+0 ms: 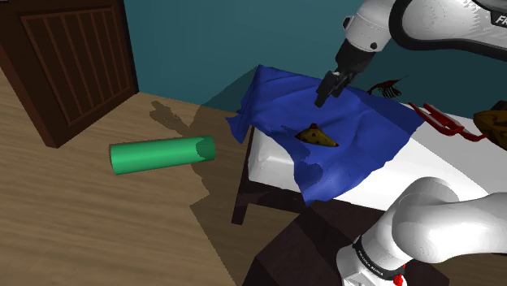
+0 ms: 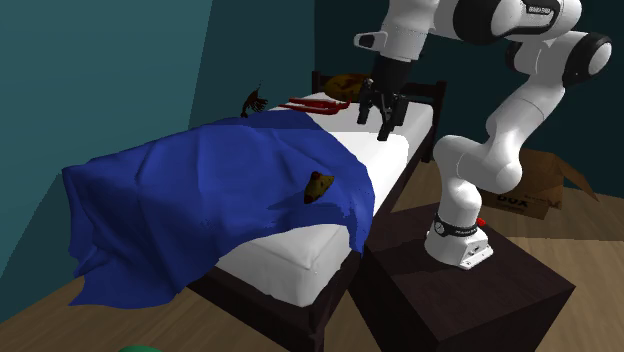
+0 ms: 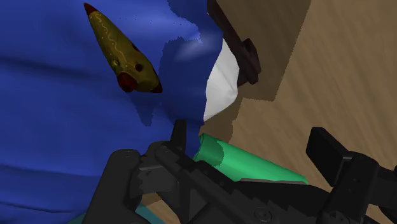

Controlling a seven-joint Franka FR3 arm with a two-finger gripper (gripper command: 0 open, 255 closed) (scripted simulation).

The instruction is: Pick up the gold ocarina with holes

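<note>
The gold ocarina is a tapered yellow-brown piece with dark red holes and a red tip. It lies on a blue blanket draped over a white bed. In the second exterior view the ocarina rests near the blanket's edge. My gripper hangs open in the air above the blanket, apart from the ocarina, with nothing between its fingers. Seen from the second exterior view, the gripper hovers over the mattress. Through the wrist view the ocarina lies ahead of the gripper on the blanket.
A green cylinder lies on the wooden floor beside the bed. Red items and a brown object sit at the bed's far end. A dark wooden door stands at the back. A cardboard box sits behind the stand.
</note>
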